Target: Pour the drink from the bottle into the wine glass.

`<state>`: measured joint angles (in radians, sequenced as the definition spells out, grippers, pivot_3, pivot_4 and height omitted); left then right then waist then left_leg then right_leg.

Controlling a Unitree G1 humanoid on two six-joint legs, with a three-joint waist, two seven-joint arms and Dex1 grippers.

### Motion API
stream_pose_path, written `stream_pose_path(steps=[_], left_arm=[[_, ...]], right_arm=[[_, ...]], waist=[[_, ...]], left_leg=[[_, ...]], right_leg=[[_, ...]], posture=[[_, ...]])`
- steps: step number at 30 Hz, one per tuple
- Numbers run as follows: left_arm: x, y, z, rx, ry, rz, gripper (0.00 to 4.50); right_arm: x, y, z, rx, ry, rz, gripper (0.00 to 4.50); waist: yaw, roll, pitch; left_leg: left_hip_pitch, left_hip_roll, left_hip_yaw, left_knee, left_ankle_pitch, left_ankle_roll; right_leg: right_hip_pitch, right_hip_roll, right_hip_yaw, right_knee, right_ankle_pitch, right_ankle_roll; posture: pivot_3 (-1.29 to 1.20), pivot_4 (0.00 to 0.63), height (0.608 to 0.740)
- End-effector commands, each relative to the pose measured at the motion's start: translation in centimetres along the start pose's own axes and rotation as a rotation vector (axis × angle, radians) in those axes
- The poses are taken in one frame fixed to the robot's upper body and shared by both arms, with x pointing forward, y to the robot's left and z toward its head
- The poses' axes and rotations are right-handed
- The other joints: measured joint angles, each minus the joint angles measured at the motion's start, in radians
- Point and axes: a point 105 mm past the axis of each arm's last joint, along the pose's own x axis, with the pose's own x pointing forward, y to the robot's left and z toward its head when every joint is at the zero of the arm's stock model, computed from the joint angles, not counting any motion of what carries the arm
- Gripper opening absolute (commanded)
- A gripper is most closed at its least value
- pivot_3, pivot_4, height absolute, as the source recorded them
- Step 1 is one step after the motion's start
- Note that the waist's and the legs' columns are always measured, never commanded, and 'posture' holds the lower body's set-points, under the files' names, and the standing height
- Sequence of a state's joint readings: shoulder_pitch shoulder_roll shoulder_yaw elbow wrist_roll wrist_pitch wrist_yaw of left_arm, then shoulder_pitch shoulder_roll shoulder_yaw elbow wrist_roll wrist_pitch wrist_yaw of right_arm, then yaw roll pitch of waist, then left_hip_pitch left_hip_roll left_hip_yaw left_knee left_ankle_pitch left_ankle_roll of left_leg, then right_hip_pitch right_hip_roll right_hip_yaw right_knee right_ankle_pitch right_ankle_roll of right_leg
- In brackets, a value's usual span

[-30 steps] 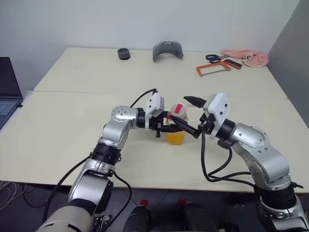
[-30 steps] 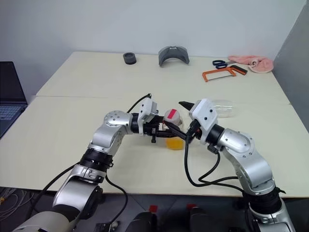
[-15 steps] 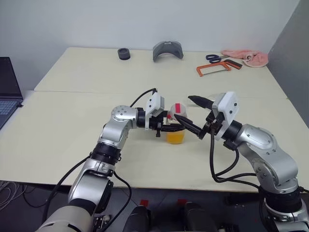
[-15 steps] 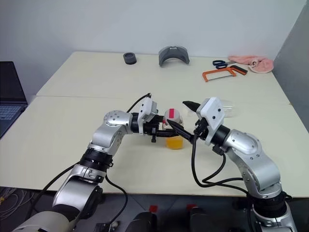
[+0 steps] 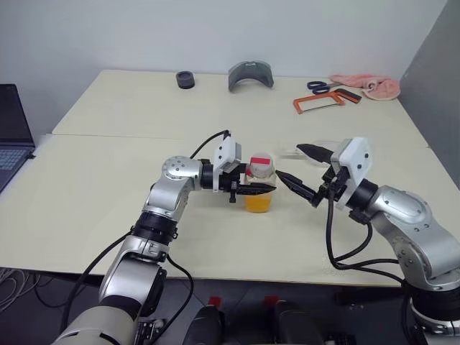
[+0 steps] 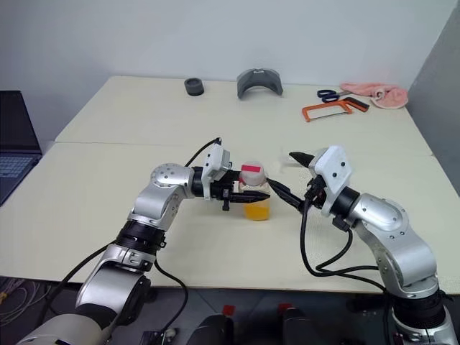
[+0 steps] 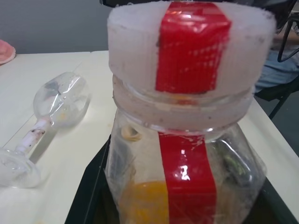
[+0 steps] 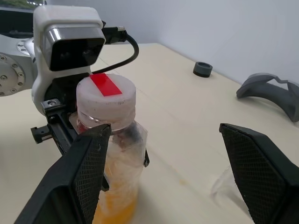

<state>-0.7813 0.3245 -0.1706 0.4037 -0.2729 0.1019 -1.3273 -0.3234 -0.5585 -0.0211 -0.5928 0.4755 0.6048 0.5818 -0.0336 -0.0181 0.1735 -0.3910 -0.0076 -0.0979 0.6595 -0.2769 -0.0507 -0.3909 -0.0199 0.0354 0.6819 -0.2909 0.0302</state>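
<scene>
A small clear bottle [image 5: 260, 169] with a red stripe and a white cap stands upright near the table's middle. The orange drink [image 5: 259, 204] fills its lower part. My left gripper [image 5: 267, 189] is shut on the bottle's body, reaching in from the left. My right gripper [image 5: 289, 162] hangs open just right of the bottle, not touching it, its fingers [image 8: 84, 177] spread wide at cap height. The wine glass [image 7: 60, 100] lies on its side on the table behind the right gripper, mostly hidden in the eye views.
Along the table's [image 5: 108, 187] far edge lie an orange hacksaw [image 5: 316, 103], scissors [image 5: 320, 85], a pink cloth [image 5: 374, 86], a grey curved piece [image 5: 249, 75] and a black ring [image 5: 185, 79]. A laptop [image 5: 11, 129] sits at the far left.
My right gripper has drawn back to the right, away from the bottle's cap, still open. The bottle now stands straighter. The left gripper has kept its hold in place.
</scene>
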Motion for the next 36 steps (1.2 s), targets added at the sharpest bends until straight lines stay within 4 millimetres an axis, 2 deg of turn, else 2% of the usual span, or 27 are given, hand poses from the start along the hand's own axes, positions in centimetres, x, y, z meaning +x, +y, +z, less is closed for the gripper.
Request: stream_pose_path(steps=[1, 6, 11, 24, 36], left_arm=[[0.1, 0.2, 1.7, 0.063, -0.035, -0.011, 1.73], [0.1, 0.2, 1.7, 0.062, -0.036, -0.012, 1.72], [0.1, 0.3, 1.7, 0.061, -0.037, -0.011, 1.72], [0.2, 0.2, 1.7, 0.064, -0.036, -0.013, 1.72], [0.4, 0.0, 1.7, 0.065, -0.041, -0.023, 1.72]], right_arm=[[-0.4, 1.1, 1.8, -0.016, -0.050, 0.059, 3.95], [0.7, 2.4, 2.7, 0.001, -0.092, 0.102, 3.95], [1.4, 2.9, 2.5, 0.016, -0.093, 0.122, 3.95], [2.2, 3.2, 3.3, 0.004, -0.132, 0.124, 3.95], [3.5, 2.7, 2.8, -0.017, -0.132, 0.062, 3.95]], waist=[[0.000, 0.000, 0.000], [0.000, 0.000, 0.000], [0.001, 0.000, 0.000], [0.000, 0.000, 0.000], [0.000, 0.000, 0.000]], left_leg=[[0.000, 0.000, 0.000, 0.000, 0.000, 0.000], [0.000, 0.000, 0.000, 0.000, 0.000, 0.000], [0.000, 0.000, -0.001, 0.001, 0.000, 0.000], [-0.001, 0.000, -0.001, 0.001, 0.000, 0.000], [-0.001, 0.000, -0.001, 0.001, 0.000, 0.000]], right_leg=[[0.000, 0.000, 0.000, 0.000, 0.000, 0.000], [0.000, 0.000, 0.000, 0.000, 0.000, 0.000], [0.000, 0.000, 0.000, 0.000, 0.000, 0.000], [0.000, 0.000, -0.001, 0.000, 0.000, 0.000], [0.000, 0.000, -0.001, 0.000, 0.000, 0.000]], posture=[[0.00, 0.150, 0.740], [0.00, 0.150, 0.740], [0.00, 0.150, 0.740], [0.00, 0.150, 0.740], [0.00, 0.150, 0.740]])
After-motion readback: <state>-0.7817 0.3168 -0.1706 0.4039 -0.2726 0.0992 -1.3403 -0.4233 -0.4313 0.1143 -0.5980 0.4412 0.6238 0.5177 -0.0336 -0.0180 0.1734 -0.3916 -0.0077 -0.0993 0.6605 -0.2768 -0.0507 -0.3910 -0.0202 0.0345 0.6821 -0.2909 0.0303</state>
